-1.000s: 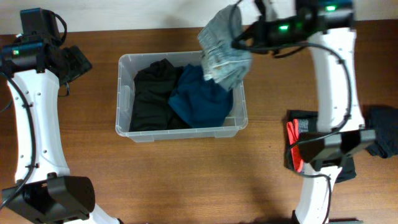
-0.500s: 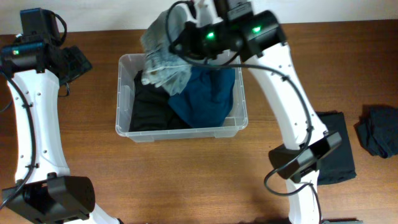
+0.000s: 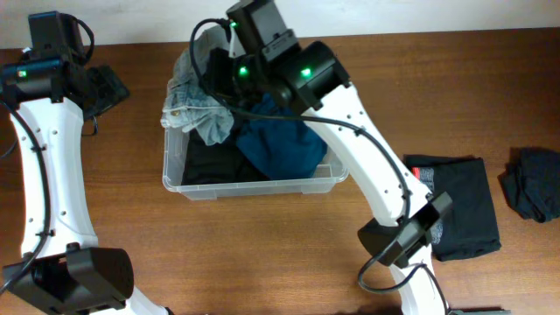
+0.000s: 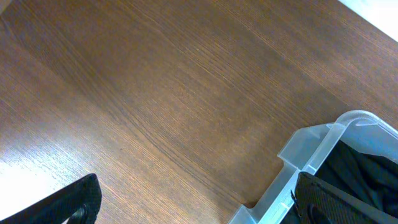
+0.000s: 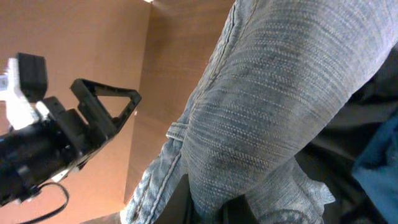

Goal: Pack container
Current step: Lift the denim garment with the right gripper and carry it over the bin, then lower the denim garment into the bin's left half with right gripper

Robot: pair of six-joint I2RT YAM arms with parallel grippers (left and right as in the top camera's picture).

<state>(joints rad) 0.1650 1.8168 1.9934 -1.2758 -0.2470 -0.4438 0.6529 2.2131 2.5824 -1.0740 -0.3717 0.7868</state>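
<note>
**Right tool held grey denim over the container's far-left corner**

Right tool (image 5: 208, 205) was clamped shut on a grey denim garment (image 3: 199, 109). The cloth draped from it over the far-left corner of the container (image 3: 254, 186), and part of it spilled across the rim. The container sat on the table (image 3: 262, 254) between the two arms, with a black garment (image 3: 206, 162) in its left half and a teal garment (image 3: 280, 144) in its right. The denim hung over the black side, probably so it could be released there. Left tool (image 3: 107, 87) stood apart from the work, jaws wide and empty, over bare table just beyond the container's left wall, apparently parked out of the way. Well to the right, a folded black garment (image 3: 464, 210) and a dark bundle (image 3: 534, 179) lay on the table, likely waiting to be packed.
</note>
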